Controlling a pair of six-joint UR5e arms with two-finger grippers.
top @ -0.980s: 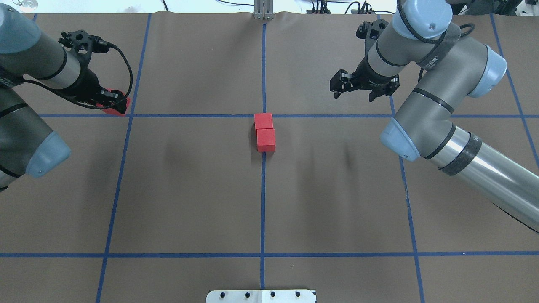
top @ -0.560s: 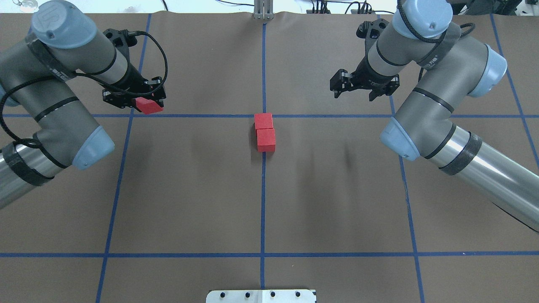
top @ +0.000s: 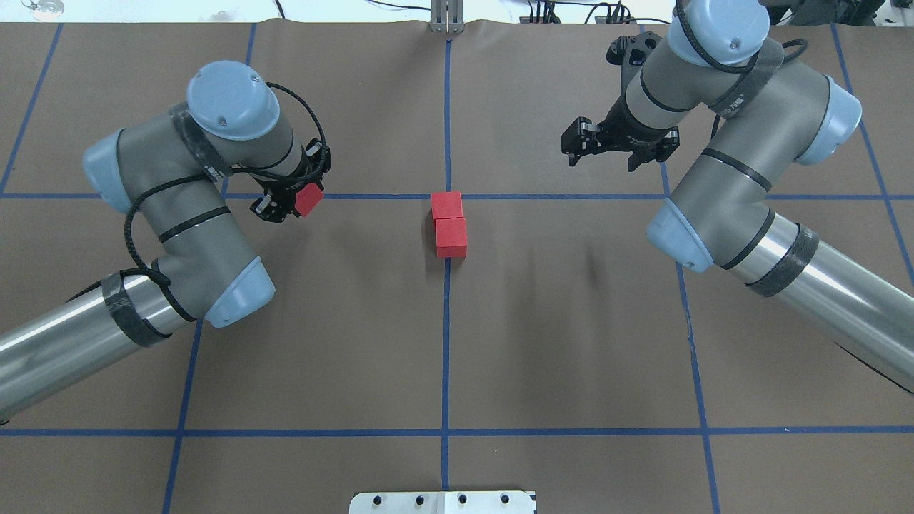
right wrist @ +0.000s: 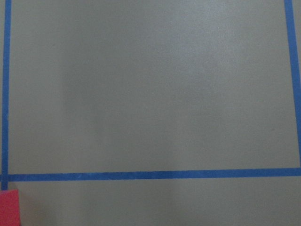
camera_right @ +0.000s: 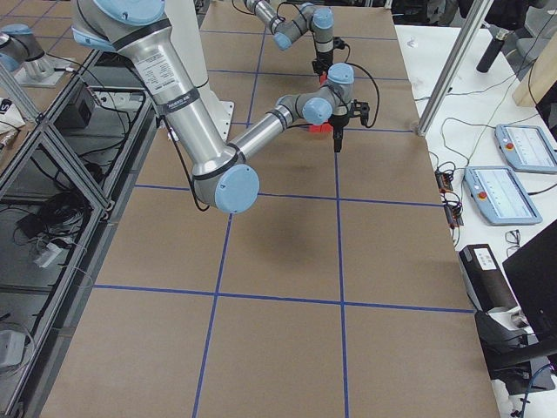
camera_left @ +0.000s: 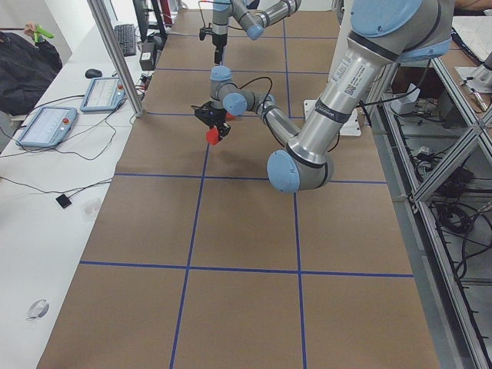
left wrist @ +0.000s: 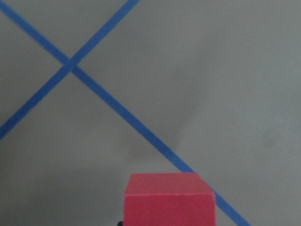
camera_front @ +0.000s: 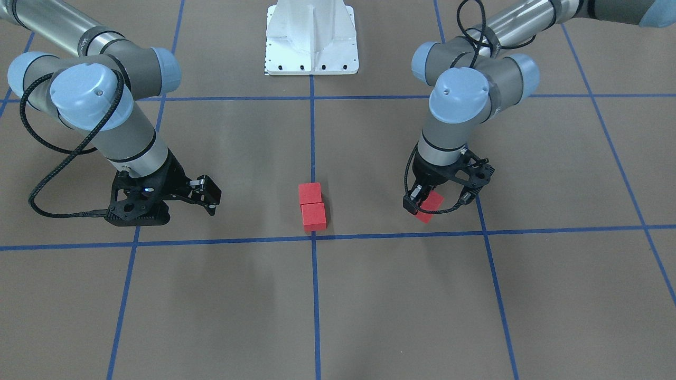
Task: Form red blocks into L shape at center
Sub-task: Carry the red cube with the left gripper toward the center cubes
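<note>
Two red blocks (top: pixel 450 224) touch on ctr tape (top: pixel 445 343); third block (top: pixel 310 199) in left gripper (top: pixel 302 203).

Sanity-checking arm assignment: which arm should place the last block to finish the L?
Left. The left gripper holds the third red block; the right gripper is open, empty, and no nearer the centre pair.
</note>
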